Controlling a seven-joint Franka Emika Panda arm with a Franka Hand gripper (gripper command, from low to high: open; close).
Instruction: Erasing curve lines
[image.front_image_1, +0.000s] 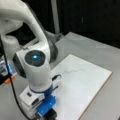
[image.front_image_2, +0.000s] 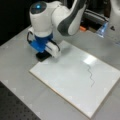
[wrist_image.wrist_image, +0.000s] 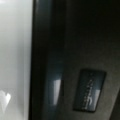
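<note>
Curve lines (image.front_image_1: 75, 71) in a front view: thin wavy pen stroke mid-board, intact, well apart from the gripper (image.front_image_1: 48, 113) at the board's (image.front_image_1: 82, 92) near edge. Ink only, nothing to grasp; likely wipes off with light flat pressure. In a front view the stroke (image.front_image_2: 90, 76) sits toward the right; the gripper (image.front_image_2: 44, 54) is low over a black eraser (image.front_image_2: 43, 56) just off the board's corner. Fingers hidden, cannot tell their state. Wrist view: board edge, dark surface (wrist_image.wrist_image: 82, 37), small dark block (wrist_image.wrist_image: 89, 90).

Glossy smooth white board (image.front_image_2: 72, 82) with pale wood-like edge, matt grey table (image.front_image_2: 17, 62), glossy white plastic arm shell (image.front_image_2: 47, 17), blue plastic mount (image.front_image_2: 38, 45)
</note>
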